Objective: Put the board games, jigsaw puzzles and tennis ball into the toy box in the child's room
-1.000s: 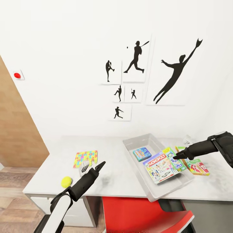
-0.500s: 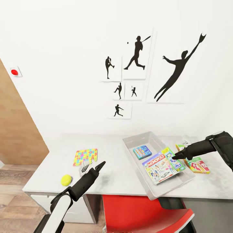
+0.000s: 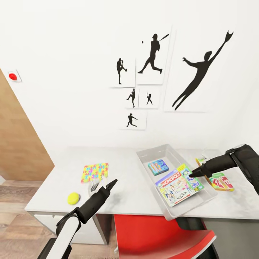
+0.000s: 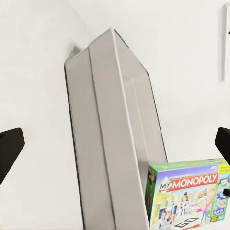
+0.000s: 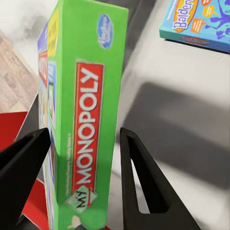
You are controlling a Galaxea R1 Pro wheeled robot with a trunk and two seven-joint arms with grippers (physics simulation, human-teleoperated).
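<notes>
My right pincer (image 5: pixel 81 177) stands with its two fingers on either side of the green edge of the Monopoly box (image 5: pixel 81 120); a sliver of gap shows at the far finger, so I judge it slackened around the box, not clamped on it; the box itself leans tilted inside the grey toy box (image 3: pixel 151 155), its near corner riding up toward the bin's near wall. I judge it light and stiff, with slick printed card that could slide between smooth fingers; the thin edge is the place to take it, as my fingers stand now.

Just beyond it in the bin lies a small blue game box (image 3: pixel 158 167); to the right, outside the bin on the table (image 3: pixel 126 162), sits the red and yellow-green game box (image 3: pixel 221 181), near my right arm.

My left pincer (image 3: pixel 103 184) hangs spread wide and empty over the table's near left part; the puzzle square (image 3: pixel 95 172) lies just beyond it and the tennis ball (image 3: pixel 73 198) to its left near the table's front edge, both apart from the fingers.
</notes>
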